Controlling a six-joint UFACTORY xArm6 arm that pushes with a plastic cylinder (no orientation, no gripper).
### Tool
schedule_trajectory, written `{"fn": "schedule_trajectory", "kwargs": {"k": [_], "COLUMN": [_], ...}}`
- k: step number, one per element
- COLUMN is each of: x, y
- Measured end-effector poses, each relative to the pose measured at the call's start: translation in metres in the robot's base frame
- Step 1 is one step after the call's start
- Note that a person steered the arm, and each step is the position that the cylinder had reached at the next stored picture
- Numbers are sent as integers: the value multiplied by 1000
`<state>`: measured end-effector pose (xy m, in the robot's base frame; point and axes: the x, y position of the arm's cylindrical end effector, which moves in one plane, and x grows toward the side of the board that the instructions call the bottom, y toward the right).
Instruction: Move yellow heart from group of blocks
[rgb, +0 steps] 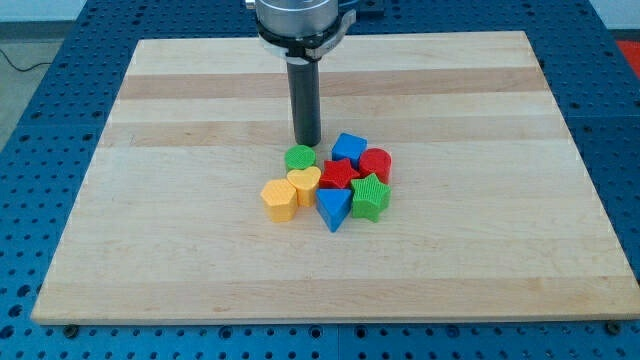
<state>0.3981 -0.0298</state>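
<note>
The yellow heart (304, 183) sits in a tight group of blocks near the board's middle. It touches a green cylinder (300, 158) above it, a yellow-orange hexagon (279, 199) at its lower left, a red star (338, 175) at its right and a blue triangle (334, 207) at its lower right. A blue block (349, 147), a red cylinder (376, 164) and a green star (369, 197) complete the group. My tip (307, 142) stands just above the green cylinder, at the group's upper left edge, a short way above the yellow heart.
The blocks lie on a light wooden board (180, 250), which rests on a blue perforated table (40, 110). The arm's grey mount (300, 20) hangs over the board's top edge.
</note>
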Motion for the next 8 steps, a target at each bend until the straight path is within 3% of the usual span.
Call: {"fn": "schedule_trajectory", "kwargs": {"k": [1, 2, 3, 4, 6, 8], "x": [-5, 6, 53, 112, 145, 108], "y": [63, 163, 240, 256, 148, 31]}}
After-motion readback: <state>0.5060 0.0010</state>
